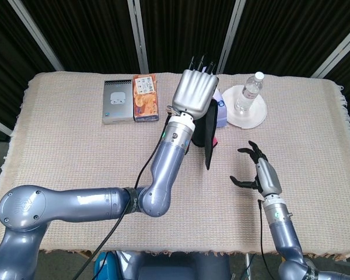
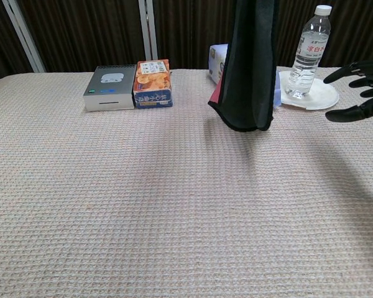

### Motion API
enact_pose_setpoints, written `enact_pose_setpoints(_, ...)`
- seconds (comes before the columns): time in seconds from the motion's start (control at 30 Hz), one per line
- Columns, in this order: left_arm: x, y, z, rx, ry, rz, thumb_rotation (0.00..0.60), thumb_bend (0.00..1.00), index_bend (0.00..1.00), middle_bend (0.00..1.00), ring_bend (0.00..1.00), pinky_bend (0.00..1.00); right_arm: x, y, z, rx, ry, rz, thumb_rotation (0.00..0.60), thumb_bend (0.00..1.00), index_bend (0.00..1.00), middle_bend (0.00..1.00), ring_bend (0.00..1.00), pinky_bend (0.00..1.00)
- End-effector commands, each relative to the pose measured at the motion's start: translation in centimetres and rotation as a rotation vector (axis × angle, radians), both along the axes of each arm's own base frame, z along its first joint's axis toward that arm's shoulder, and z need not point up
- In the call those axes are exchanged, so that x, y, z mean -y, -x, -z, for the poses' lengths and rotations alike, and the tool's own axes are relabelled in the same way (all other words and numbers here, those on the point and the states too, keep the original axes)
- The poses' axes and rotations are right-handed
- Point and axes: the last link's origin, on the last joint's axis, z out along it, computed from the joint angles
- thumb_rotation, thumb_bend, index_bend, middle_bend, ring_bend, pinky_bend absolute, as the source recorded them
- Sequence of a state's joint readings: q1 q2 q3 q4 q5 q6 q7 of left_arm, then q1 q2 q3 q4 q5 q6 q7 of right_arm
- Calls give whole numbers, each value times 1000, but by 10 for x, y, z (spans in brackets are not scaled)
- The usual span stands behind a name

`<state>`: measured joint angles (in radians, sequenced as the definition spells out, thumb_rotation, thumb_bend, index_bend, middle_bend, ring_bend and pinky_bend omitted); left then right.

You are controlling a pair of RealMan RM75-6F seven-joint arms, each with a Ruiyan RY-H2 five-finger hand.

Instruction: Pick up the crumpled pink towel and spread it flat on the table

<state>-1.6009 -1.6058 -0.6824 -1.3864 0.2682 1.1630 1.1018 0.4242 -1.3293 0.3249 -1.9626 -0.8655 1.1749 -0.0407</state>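
Above the table (image 2: pixel 112 205), towel (image 2: pixel 252 68) top cropped, left robot hand (image 1: pixel 193 93) gripping

A dark, pink-edged hanging cloth towel (image 2: pixel 252 68); beige waffle-weave worktop (image 2: pixel 143 205); orange printed carton (image 2: pixel 152 84); silver-grey flat box (image 2: pixel 110 89); white round plate (image 2: pixel 320 96); black-fingered right robot hand (image 2: pixel 359 90).

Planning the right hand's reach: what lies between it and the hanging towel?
Only bare woven tablecloth separates the right hand from the towel, seen in the head view.
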Motion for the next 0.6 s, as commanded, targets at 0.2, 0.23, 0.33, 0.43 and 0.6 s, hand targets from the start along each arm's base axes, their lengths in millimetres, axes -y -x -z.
enact_pose_setpoints(0.2, 8, -20, -7, -11, -33, -34, 600, 483, 644, 159, 0, 0, 2, -1, 1, 18, -5, 0, 600, 221, 250, 0, 0, 0)
enact_pose_setpoints(0.23, 10, -22, -6, -12, -30, -33, 600, 483, 644, 159, 0, 0, 2, -2, 1, 20, -6, -2, 600, 221, 250, 0, 0, 0)
enact_pose_setpoints(0.33, 13, -25, -1, -11, -18, -32, 600, 483, 641, 157, 0, 0, 2, -9, 3, 35, -13, -14, 600, 221, 250, 0, 0, 0)
enact_pose_setpoints(0.43, 16, -26, 4, -19, -13, -28, 600, 483, 638, 156, 0, 0, 3, -17, 6, 40, -18, -29, 600, 220, 247, 0, 0, 0)
enact_pose_setpoints(0.6, 17, -28, 11, -22, -7, -19, 600, 483, 635, 154, 0, 0, 5, -28, 13, 64, -41, -30, 600, 221, 198, 0, 0, 0)
